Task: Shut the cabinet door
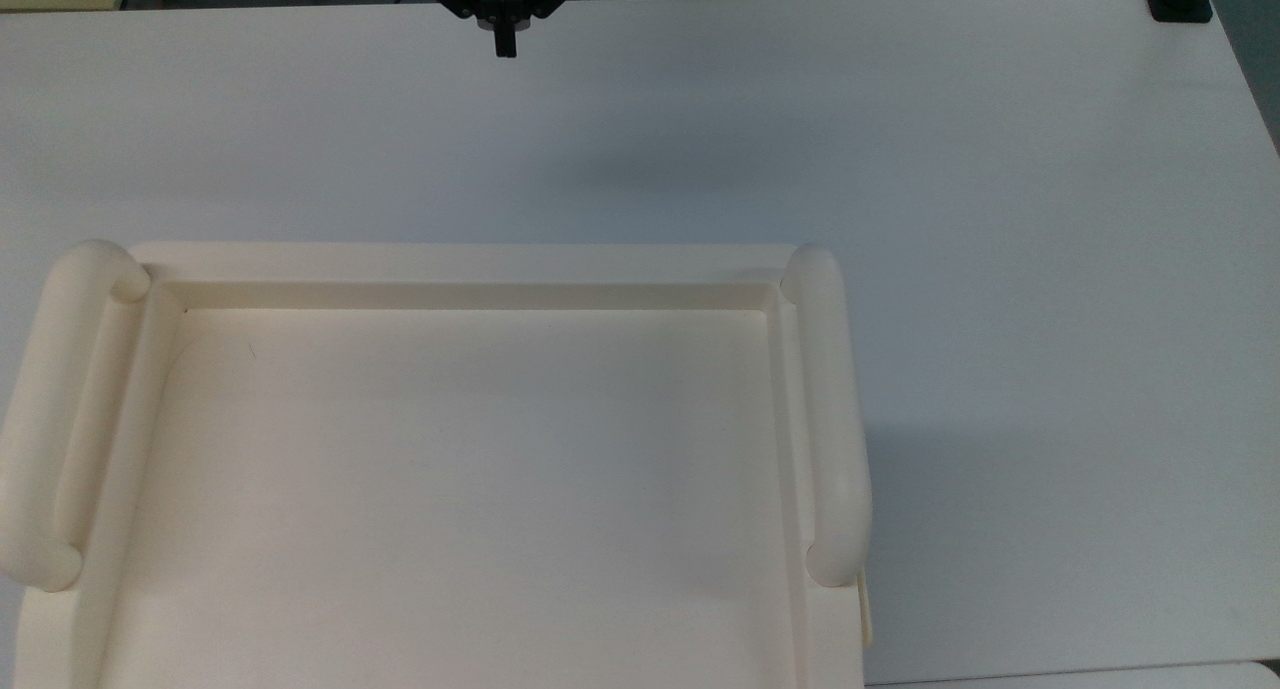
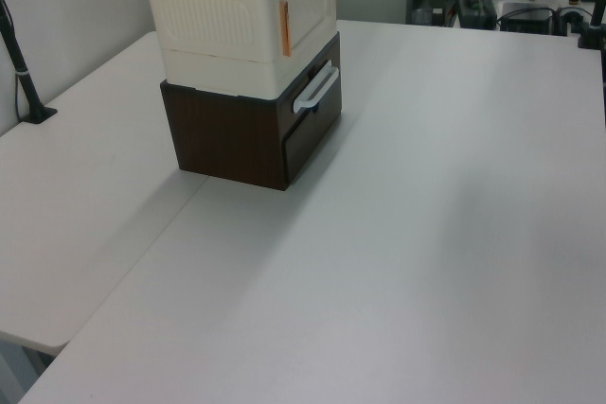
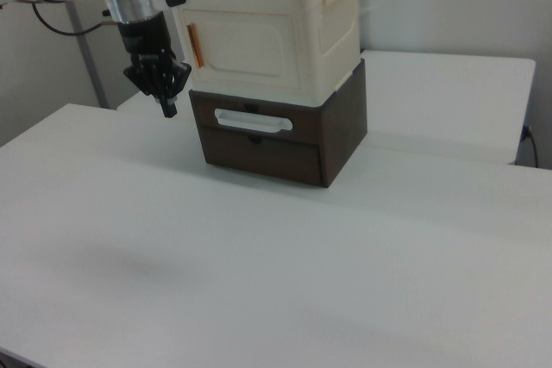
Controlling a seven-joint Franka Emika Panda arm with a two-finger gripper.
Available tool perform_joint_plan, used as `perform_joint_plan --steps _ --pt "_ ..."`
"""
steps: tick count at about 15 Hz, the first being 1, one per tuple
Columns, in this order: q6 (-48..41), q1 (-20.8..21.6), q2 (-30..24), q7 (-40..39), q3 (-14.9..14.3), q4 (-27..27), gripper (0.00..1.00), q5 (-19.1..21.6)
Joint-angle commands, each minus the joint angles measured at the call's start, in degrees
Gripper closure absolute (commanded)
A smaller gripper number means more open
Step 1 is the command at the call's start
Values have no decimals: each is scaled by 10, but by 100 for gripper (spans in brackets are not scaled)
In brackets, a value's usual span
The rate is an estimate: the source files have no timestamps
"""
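Item 1, the cabinet (image 3: 267,36): cream unit seen in the upper centre of the right view and the upper left of the left view, stacked on a dark brown drawer unit (image 3: 276,140) that rests on the white counter (image 3: 276,273). In the top view its recessed tray top and 2 rounded rails (image 1: 830,419) are shown filling the lower left of the frame.

Item 2, the cabinet door (image 3: 246,45): a framed panel seen lying flush in the cabinet's front face, upright, its long axis horizontal, facing the open counter. An orange strip (image 3: 196,46) is seen at its edge toward the right view's left. The door is judged to be shut, so the task is judged done.

Item 3, the end effector (image 3: 166,101): recorded at the upper left of the right view and the top edge of the top view, pointing down, fingers drawn together with nothing held. It is seen apart from the door, well above the counter; this placement is judged to suit a cleared position away from the panel.
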Motion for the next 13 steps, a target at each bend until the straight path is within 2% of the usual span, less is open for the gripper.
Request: perform_joint_plan --steps 1,2,4,5,6,13 --pt "-4 28 -27 12 -32 -38 64 -3" --pt "-4 27 -27 12 -32 -36 43 -3" --pt "0 23 -23 12 -33 -34 22 -4" --pt "0 23 -23 12 -33 -34 5 -4" --pt "1 23 -22 12 -33 -34 0 -5" --pt "-1 6 -28 19 -33 -32 0 -4"
